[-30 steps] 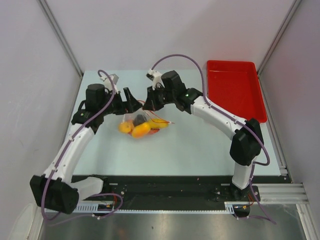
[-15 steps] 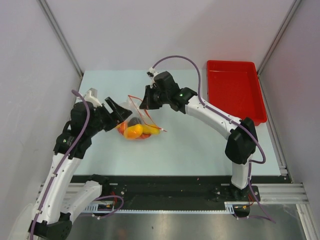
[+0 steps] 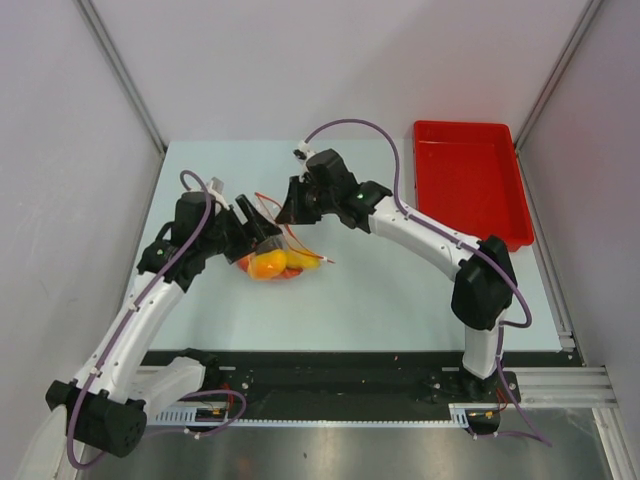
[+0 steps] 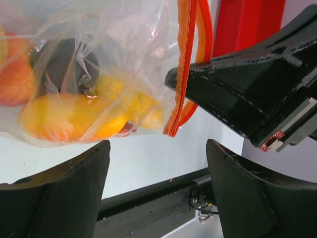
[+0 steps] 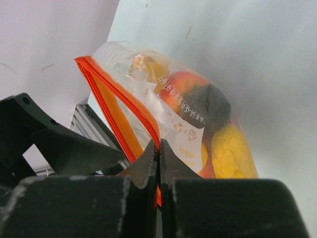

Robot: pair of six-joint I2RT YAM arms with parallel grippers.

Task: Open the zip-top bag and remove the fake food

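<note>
So far only the opening is under way: the right tool (image 5: 159, 145) pinches the zip strip (image 5: 119, 105) of the zip-top bag (image 3: 277, 238), left of centre on the surface (image 3: 400, 290) (its mouth looks partly parted), the left tool (image 4: 157, 151) gapes empty beside it, and the fake food (image 3: 270, 264) sits inside.

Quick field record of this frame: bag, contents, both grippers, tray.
bag: small clear crinkly zip-top bag on pale table, orange-red zip strip edge lifted
contents: orange, yellow, dark and red toy food pieces, all inside bag
right gripper: shut on zip strip
left gripper: open, facing bag, gripping nothing
tray: red rectangular plastic tray, far right, apart from bag
</note>
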